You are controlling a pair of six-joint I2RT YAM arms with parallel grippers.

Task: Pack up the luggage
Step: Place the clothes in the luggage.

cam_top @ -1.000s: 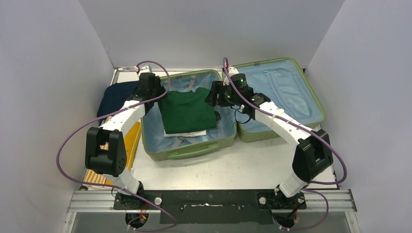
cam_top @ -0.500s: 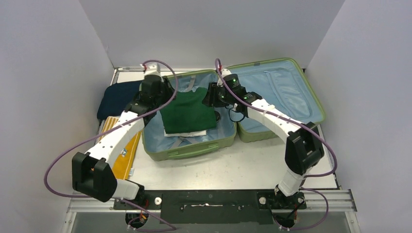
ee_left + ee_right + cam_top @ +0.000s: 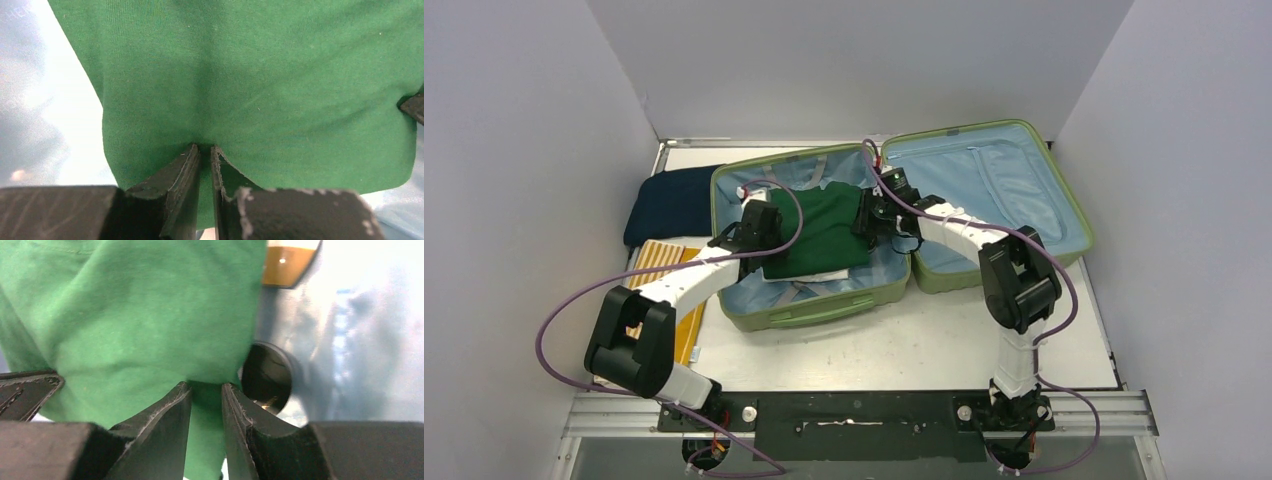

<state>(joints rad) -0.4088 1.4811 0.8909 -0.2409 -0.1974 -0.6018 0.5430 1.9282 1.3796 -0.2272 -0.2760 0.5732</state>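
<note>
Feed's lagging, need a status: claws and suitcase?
Left claw and right claw both pinching folded green cotton shirt. Shirt inside open light-green hard-shell suitcase. Dark round item beside right claw.

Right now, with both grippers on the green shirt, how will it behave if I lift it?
Probably floppy: the green shirt puckers where the left gripper pinches its edge, so the middle would likely sag between the arms. Likely light, since it looks like thin knit cloth. The fold may open, since the right gripper grips only a bunched bit of edge.
</note>
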